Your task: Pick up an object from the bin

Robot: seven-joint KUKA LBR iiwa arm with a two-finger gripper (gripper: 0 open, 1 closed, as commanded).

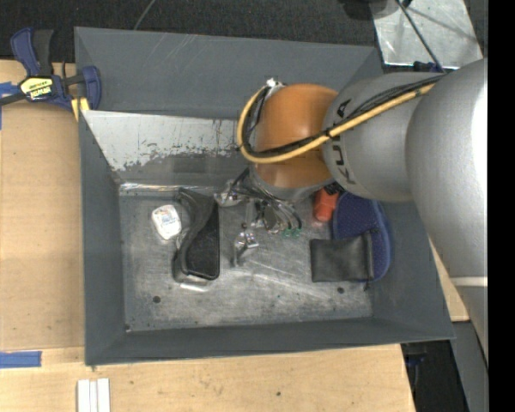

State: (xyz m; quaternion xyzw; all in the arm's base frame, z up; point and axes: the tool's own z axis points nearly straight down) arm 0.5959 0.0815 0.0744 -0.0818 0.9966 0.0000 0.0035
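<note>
One thing lies nearest to my gripper (253,230): a long, flat, black object with rounded ends (202,245). It rests on the floor of the grey metal bin (240,75), left of the middle, tilted a little, its lower end toward the front wall. It looks smooth and rigid, with a pale edge at the bottom, but I cannot tell what kind of object it is.

I judge that I am at the reaching step. My gripper hangs low over the floor, just beside the right edge of this object, and nothing is seen inside it. I cannot tell if it is wide or narrow, because my orange wrist cover (292,131) hides much of it. The next move calls for shifting left, to come squarely over the narrow width.

Further left lies a small white round piece (166,221). To the right, well apart, are a black square pad (337,259), a blue soft thing (360,217) and a small orange-red piece (326,202).
</note>
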